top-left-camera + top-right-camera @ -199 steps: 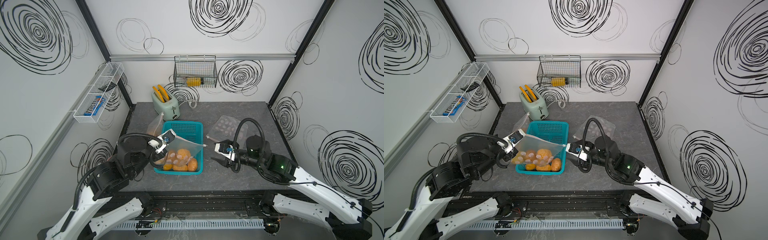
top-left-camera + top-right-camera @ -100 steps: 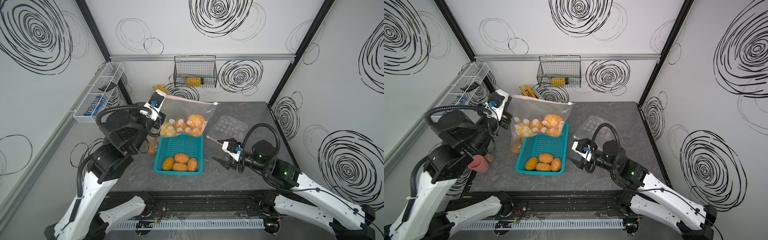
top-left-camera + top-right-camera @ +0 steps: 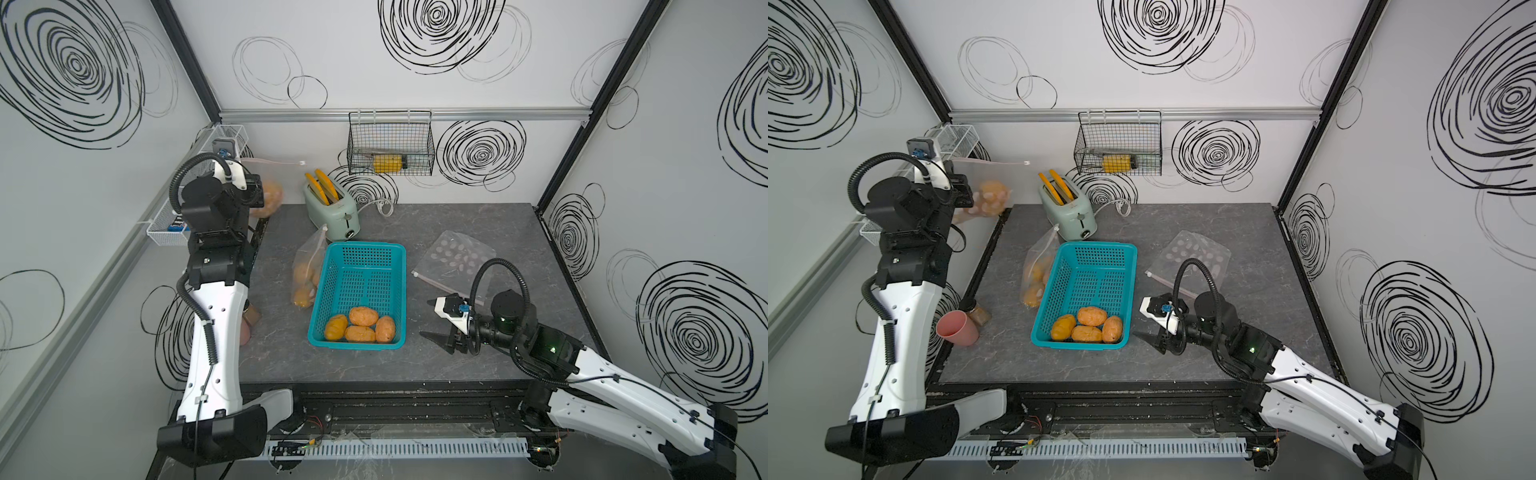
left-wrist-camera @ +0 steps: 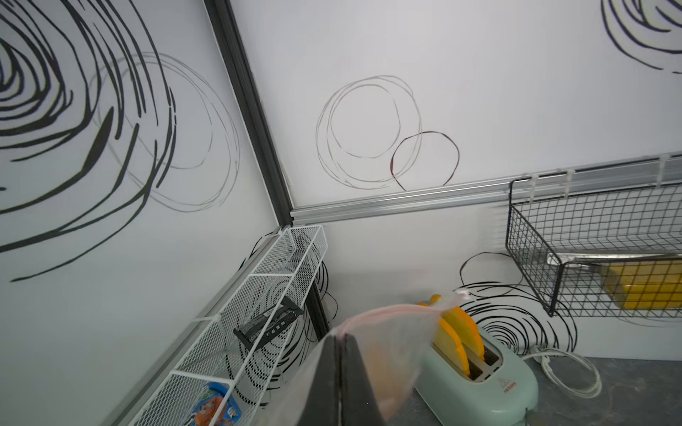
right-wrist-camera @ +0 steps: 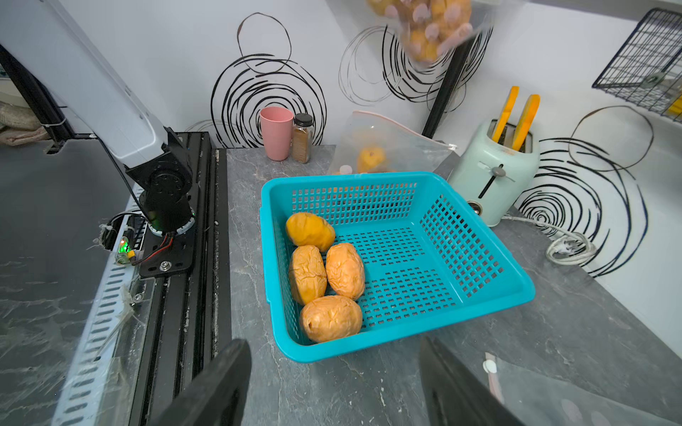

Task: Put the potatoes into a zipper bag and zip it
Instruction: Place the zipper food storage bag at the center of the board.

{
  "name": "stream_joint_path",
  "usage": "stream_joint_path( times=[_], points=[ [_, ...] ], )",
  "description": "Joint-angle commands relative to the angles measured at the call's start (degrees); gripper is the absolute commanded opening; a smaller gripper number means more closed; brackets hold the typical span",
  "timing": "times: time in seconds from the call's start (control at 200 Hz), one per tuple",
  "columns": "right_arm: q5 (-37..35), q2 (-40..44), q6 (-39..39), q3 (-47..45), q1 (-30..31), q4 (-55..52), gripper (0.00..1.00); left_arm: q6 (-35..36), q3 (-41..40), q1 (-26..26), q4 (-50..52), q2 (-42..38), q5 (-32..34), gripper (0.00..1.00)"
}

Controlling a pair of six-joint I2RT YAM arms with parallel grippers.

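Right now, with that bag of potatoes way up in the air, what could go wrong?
The left end effector pinches only the bag's top edge, so the full bag could slip and drop. It hangs by the table's left edge, near the wire shelf; it might swing into that.

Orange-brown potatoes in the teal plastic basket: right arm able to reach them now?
Likely yes: open right gripper sits beside the teal basket, facing the potatoes; only the low wall between.
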State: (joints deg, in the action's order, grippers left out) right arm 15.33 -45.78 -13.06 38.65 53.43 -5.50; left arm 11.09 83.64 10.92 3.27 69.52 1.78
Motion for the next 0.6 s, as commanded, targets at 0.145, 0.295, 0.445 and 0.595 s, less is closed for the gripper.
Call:
stream_joint_path(
  times=[0.145, 0.295, 0.445, 0.595],
  points=[
    [4.3, -1.5, 2.2, -2.0, 0.1, 4.6, 0.73, 4.3, -20.8, -1.4, -21.0, -1.3, -11.0, 0.00],
    [5.0, -0.3, 2.1, -2.0, 0.2, 3.9, 0.73, 6.4, -29.6, -2.1, -23.0, 0.7, -10.1, 0.00],
    [4.3, 1.4, 1.8, -2.6, 0.4, 3.2, 0.73, 11.1, -34.5, -3.4, -20.0, 0.7, -10.1, 0.00],
    [4.1, 2.3, 1.6, -3.4, 1.1, 3.0, 0.73, 16.2, -34.0, -5.9, -19.4, -1.1, -7.0, 0.00]
  ],
)
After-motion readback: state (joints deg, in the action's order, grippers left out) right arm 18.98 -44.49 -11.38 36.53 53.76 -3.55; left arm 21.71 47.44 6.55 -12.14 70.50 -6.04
